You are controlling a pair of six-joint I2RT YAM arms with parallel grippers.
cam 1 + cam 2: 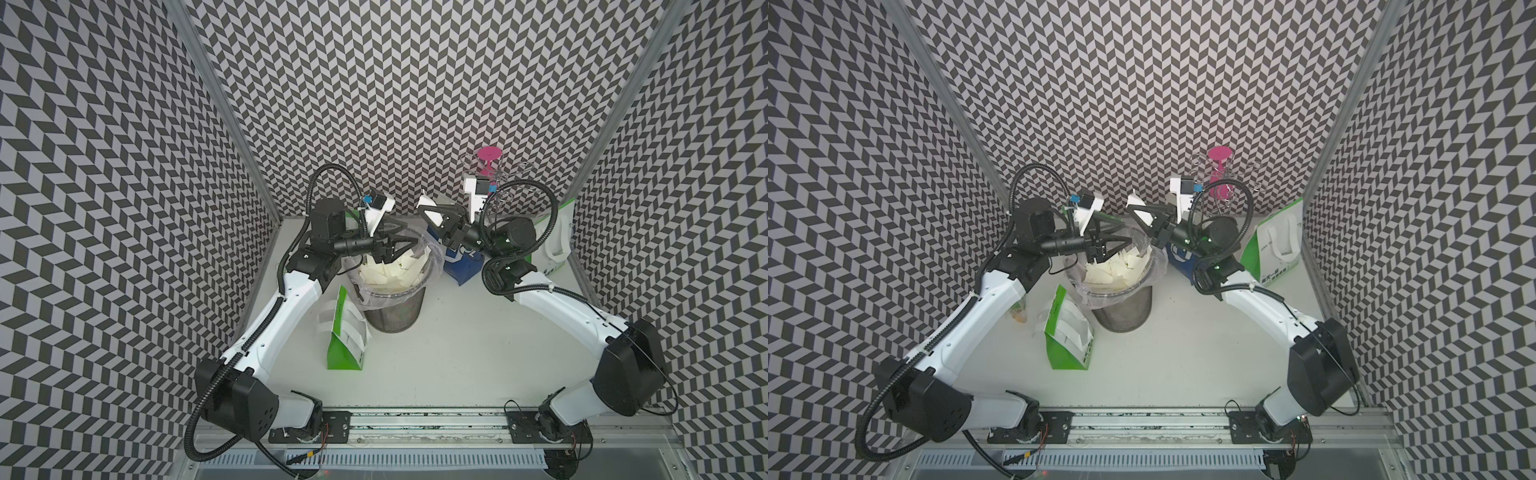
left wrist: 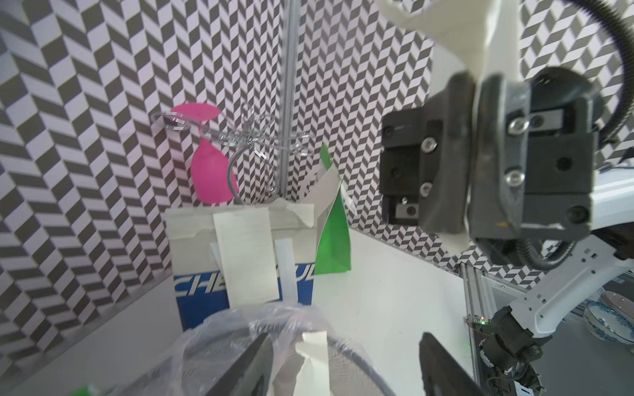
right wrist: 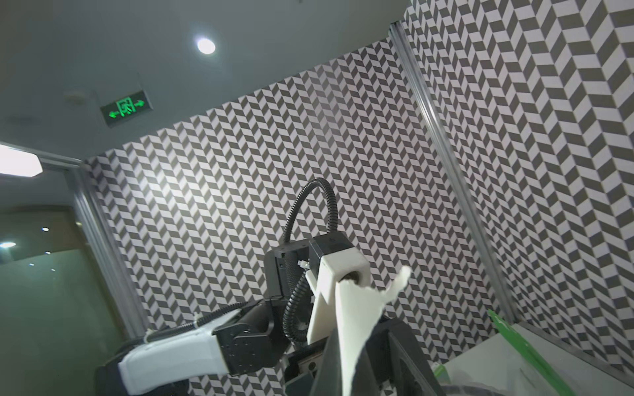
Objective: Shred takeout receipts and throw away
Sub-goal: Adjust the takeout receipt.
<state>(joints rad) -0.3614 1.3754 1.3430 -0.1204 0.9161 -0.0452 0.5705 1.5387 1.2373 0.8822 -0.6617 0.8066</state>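
The bin (image 1: pixel 395 309) stands on the table (image 1: pixel 457 357) near its back edge, receipt scraps (image 1: pixel 401 272) piled in it. A first bag (image 1: pixel 345 357) sits just before it to the left. A second bag (image 1: pixel 463 268) is just beside it on the right, and a third bag (image 1: pixel 555 245) is at the right edge.

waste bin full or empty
Mostly full: the waste bin holds a heap of white receipt scraps reaching close to its rim.

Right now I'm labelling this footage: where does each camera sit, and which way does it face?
Top views: overhead from the front, looking down on table, bin; left arm, right arm whole.
Left wrist: faces blue bag, right gripper; own fingers show.
Right wrist: tilted up at wall, ceiling; own gripper holds scrap.
Shared: each wrist view shows the other arm.
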